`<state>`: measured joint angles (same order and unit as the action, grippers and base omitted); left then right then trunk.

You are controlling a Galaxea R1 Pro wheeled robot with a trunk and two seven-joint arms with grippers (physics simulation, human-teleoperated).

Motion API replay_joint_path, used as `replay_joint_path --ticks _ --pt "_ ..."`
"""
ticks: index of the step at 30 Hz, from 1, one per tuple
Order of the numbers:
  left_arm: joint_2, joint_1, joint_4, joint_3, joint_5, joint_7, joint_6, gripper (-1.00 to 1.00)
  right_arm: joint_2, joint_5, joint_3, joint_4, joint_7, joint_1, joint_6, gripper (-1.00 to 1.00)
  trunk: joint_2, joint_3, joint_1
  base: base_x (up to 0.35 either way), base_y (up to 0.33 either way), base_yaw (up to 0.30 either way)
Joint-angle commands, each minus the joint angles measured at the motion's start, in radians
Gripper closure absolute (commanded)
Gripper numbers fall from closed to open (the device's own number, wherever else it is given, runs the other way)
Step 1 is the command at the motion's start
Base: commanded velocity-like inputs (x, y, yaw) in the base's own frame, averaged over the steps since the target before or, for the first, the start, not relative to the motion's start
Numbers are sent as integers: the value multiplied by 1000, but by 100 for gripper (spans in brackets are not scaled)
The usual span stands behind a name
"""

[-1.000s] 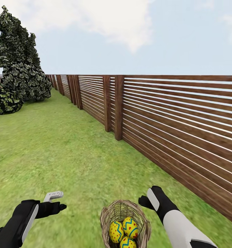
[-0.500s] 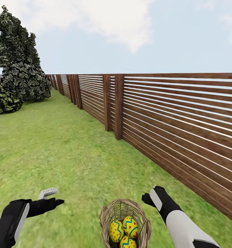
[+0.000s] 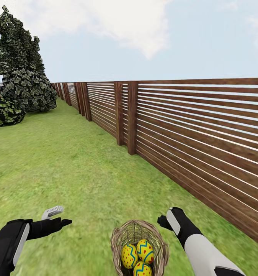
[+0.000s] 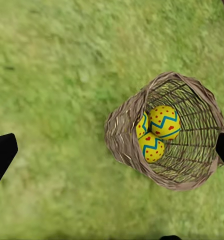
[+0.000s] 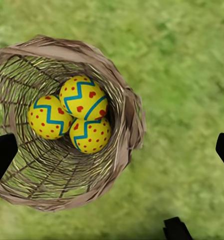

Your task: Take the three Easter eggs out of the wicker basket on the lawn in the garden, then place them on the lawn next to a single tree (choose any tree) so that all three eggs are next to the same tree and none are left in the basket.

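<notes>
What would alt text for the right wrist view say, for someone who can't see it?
Three yellow Easter eggs with red dots and blue zigzags sit clustered inside a round wicker basket on the lawn, seen from above. Dark fingertips of the open right pincer frame the edges.

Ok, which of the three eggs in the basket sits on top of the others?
The Easter egg with the bold blue zigzag sits highest, resting against the other two in the wicker basket; it is also the top egg in the left wrist view.
</notes>
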<state>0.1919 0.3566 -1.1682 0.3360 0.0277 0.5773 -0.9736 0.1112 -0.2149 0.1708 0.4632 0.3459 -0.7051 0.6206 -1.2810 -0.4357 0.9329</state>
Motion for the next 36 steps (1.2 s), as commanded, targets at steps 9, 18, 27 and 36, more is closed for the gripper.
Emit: replay_joint_path --ticks 9,18,27,36 --pt "-1 1 -2 0 2 6 -6 -100 12 -9 3 -30 9 -2 -9 -100 -64 -29 35 0 0 0" --pt "21 1 -4 2 2 6 -7 -100 15 -12 3 -31 9 -2 -15 -100 -127 -58 69 0 0 0" --pt "45 1 -4 2 0 7 -7 -100 18 -12 3 -31 8 -2 -15 -100 -190 -86 104 0 0 0" --pt "41 1 -4 -2 1 7 -7 -100 18 -9 0 -31 7 -2 -11 -100 -253 -114 138 0 0 0"
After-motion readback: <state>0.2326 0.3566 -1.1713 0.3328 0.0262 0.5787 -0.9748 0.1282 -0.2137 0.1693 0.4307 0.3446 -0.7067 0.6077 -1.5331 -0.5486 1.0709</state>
